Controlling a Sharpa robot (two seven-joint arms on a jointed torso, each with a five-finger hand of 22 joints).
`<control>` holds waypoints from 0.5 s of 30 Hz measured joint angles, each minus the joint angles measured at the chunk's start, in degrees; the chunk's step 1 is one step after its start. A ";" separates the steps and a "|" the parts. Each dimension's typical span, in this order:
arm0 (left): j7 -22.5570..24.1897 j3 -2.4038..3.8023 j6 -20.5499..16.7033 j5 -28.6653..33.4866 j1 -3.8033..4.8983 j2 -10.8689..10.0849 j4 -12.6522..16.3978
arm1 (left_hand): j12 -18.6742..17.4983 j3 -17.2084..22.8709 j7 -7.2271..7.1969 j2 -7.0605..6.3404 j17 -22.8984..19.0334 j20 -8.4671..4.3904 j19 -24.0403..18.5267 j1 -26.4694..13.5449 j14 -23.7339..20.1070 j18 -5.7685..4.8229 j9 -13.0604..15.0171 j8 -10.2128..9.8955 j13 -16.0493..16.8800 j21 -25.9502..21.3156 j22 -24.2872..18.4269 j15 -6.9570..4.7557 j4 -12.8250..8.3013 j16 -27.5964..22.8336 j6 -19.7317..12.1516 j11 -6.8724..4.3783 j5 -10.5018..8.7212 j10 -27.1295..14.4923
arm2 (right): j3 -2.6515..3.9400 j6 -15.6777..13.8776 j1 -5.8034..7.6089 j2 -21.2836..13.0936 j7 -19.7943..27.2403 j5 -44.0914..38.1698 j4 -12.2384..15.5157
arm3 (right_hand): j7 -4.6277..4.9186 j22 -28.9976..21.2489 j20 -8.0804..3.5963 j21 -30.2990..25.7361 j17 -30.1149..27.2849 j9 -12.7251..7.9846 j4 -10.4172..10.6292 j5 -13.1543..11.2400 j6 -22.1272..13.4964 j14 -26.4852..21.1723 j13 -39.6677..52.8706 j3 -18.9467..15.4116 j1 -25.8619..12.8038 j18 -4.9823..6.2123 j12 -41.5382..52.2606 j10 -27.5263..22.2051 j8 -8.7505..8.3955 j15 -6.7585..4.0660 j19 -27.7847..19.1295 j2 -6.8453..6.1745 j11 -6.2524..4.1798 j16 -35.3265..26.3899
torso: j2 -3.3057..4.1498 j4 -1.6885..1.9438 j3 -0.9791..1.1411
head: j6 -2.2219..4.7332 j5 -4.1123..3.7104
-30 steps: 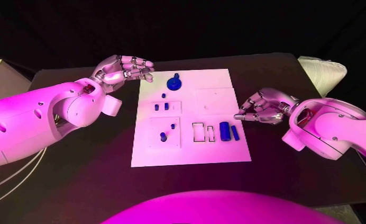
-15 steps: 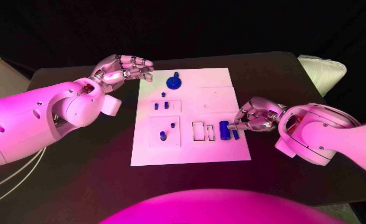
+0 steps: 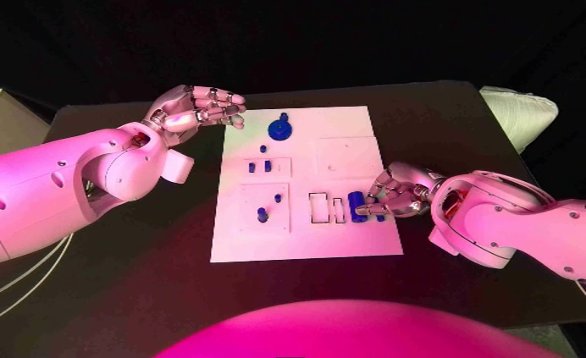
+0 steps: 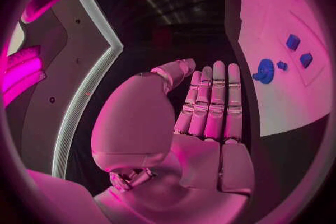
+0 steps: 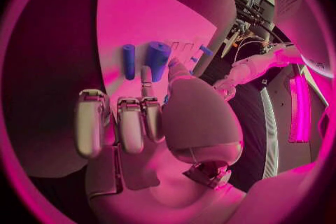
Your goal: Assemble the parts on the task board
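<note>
The white task board (image 3: 348, 242) lies mid-table. A round blue part (image 3: 281, 129) sits at its far edge, with several small blue pegs (image 3: 259, 167) below it. A thick blue cylinder (image 3: 356, 206) (image 5: 157, 60) and a thin blue bar (image 5: 129, 60) lie near the board's right edge. My right hand (image 3: 393, 191) (image 5: 140, 117) reaches over that edge, holding nothing, a fingertip (image 5: 145, 74) right beside the cylinder; I cannot tell whether it touches. My left hand (image 3: 196, 108) (image 4: 210, 101) hovers off the board's far left corner, fingers straight and empty.
Two outlined slots (image 3: 326, 208) lie left of the cylinder on the board. A pale padded object (image 3: 519, 117) sits at the table's right edge. Bare black table (image 3: 135, 273) surrounds the board on the left and front.
My right hand has moved left from beside the board onto its right edge, up to the blue cylinder and bar. The left hand has stayed in place.
</note>
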 measured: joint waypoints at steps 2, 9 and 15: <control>-0.01 0.00 0.00 0.01 0.00 -0.09 0.02 | 0.00 0.00 0.00 0.00 0.00 0.00 0.00 0.00 0.00 0.00 0.00 0.00 0.00 0.00 0.00 0.00 0.00 0.00 0.00 0.00 0.00 0.00 | 0.00 0.01 -0.18 0.42 -0.13 -0.34 -0.25 | 0.00 0.00 0.00 0.00 0.00 0.00 0.00 0.28 0.00 0.00 0.00 0.00 -0.20 0.00 0.00 0.00 0.00 0.00 0.00 0.20 0.00 0.00 | 0.00 0.02 -0.02 | -0.01 0.01; -0.06 0.00 0.03 0.02 0.00 -0.19 0.12 | -0.21 0.00 0.00 0.00 0.06 0.00 0.00 0.00 0.00 0.00 0.00 0.00 0.00 0.00 -0.01 0.00 0.00 0.00 0.00 0.00 0.00 0.00 | 0.02 -0.01 -0.54 2.34 -0.65 -1.64 -1.40 | 0.00 -0.01 0.00 0.00 -0.01 0.09 -0.01 0.28 0.00 0.00 -0.01 -0.66 -0.98 0.00 0.00 -0.01 0.01 0.00 0.00 0.37 0.00 0.00 | 0.01 0.06 -0.06 | -0.01 0.10; -0.10 0.00 0.06 0.03 0.00 -0.28 0.18 | -0.21 0.00 0.00 0.03 0.06 0.00 0.00 -0.03 0.00 0.00 0.00 0.00 0.00 0.00 -0.01 0.00 0.00 0.00 0.00 0.00 0.00 0.00 | 0.06 -0.11 -0.97 4.01 -1.21 -2.51 -2.51 | 0.00 -0.01 0.00 0.00 -0.01 0.37 0.02 0.28 0.00 0.00 -0.01 -1.28 -1.93 0.00 0.00 -0.01 0.26 0.00 0.00 0.12 0.00 0.00 | 0.03 0.16 -0.07 | -0.01 0.34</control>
